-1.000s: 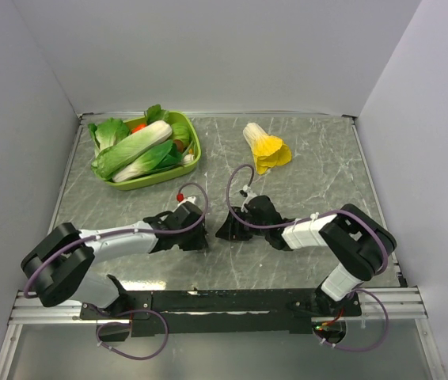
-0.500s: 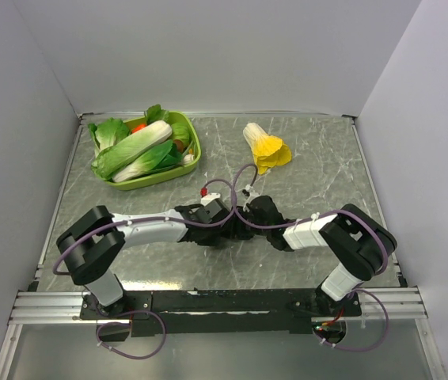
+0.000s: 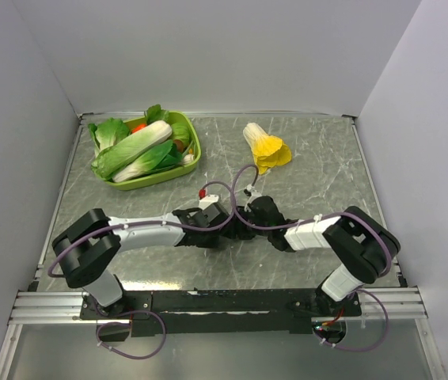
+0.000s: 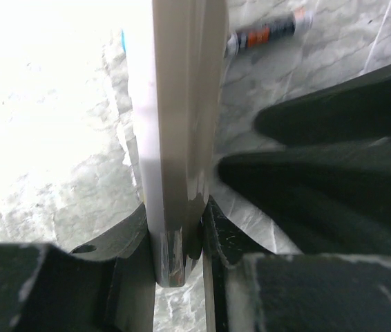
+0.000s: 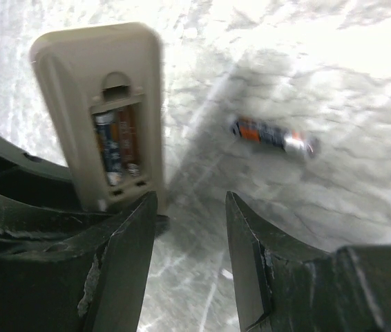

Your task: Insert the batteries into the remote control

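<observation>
One remote (image 5: 95,104). Two batteries (image 5: 106,145) inside its open back compartment, plus one loose battery (image 5: 271,136) on the table (image 3: 327,158): three in all. One table. Two robot arms, a left arm (image 3: 141,232) and a right arm (image 3: 311,232). One green tray (image 3: 195,150). In it, at least two leafy white-stemmed toy vegetables (image 3: 141,150) and a few small red-orange pieces, too crowded for an exact count. One yellow-and-white toy cabbage (image 3: 265,148), lying alone outside the tray.
</observation>
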`<state>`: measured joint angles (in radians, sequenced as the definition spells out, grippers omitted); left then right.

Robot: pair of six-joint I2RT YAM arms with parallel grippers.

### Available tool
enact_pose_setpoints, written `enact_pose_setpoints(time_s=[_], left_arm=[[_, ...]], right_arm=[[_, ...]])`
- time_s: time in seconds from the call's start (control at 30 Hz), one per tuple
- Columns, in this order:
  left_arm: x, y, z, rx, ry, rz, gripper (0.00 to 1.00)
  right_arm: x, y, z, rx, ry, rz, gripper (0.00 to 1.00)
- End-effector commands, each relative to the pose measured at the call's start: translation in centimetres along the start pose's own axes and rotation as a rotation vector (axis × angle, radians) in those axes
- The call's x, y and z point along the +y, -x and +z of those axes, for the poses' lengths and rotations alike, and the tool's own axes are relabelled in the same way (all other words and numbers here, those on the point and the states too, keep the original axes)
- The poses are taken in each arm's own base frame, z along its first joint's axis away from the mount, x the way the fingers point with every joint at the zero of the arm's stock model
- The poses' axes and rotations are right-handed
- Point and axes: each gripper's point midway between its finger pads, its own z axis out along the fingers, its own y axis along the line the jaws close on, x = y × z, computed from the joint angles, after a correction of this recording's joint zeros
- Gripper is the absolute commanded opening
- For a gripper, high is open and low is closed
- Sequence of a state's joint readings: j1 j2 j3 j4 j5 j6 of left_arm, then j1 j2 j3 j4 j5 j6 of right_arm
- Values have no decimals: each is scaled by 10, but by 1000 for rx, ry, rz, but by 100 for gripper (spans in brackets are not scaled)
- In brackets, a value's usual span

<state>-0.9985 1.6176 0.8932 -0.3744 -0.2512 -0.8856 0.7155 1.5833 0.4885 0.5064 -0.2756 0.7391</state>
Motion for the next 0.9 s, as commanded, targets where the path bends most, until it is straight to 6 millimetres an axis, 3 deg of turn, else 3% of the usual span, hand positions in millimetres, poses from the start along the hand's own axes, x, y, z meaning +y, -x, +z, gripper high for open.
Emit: enact_pose_setpoints(time_s=[0.0, 0.03, 0.1, 0.13, 0.2, 0.23, 0.37, 0.4, 0.47, 0.5, 0.53, 0.7, 0.87], left_arm=[[44, -32, -4, 65, 108, 26, 1], [40, -28, -6, 44, 77, 9, 1], [40, -23, -16, 5, 28, -42, 1], [37, -19, -19, -22, -6, -66, 1], [39, -11, -33, -76, -62, -125, 1], [39, -7, -38, -100, -84, -147, 1], [46, 1, -62, -186, -171, -230, 1], [45, 8, -74, -221, -211, -249, 1], [50, 7, -81, -236, -228, -262, 1], [49, 12, -90, -263, -258, -278, 1], [50, 12, -93, -268, -268, -281, 1], [59, 12, -104, -304, -289, -304, 1], [62, 7, -103, -301, -297, -310, 1]], right_arm=[[-41, -14, -19, 46, -205, -48, 54], [-31, 0, -22, 14, -196, -68, 54], [-36, 7, -30, 15, -256, -120, 55], [-27, 22, -31, -12, -257, -147, 56], [-34, 28, -37, 20, -328, -227, 57], [-24, 47, -33, -2, -338, -258, 57], [-22, 77, -22, 37, -418, -396, 57], [-9, 96, -17, 13, -410, -419, 57], [-18, 97, -4, 66, -443, -474, 57], [-6, 111, 3, 50, -427, -489, 57], [-21, 103, 11, 118, -465, -514, 57], [-24, 107, 43, 181, -461, -572, 55], [-31, 95, 51, 237, -453, -586, 54]])
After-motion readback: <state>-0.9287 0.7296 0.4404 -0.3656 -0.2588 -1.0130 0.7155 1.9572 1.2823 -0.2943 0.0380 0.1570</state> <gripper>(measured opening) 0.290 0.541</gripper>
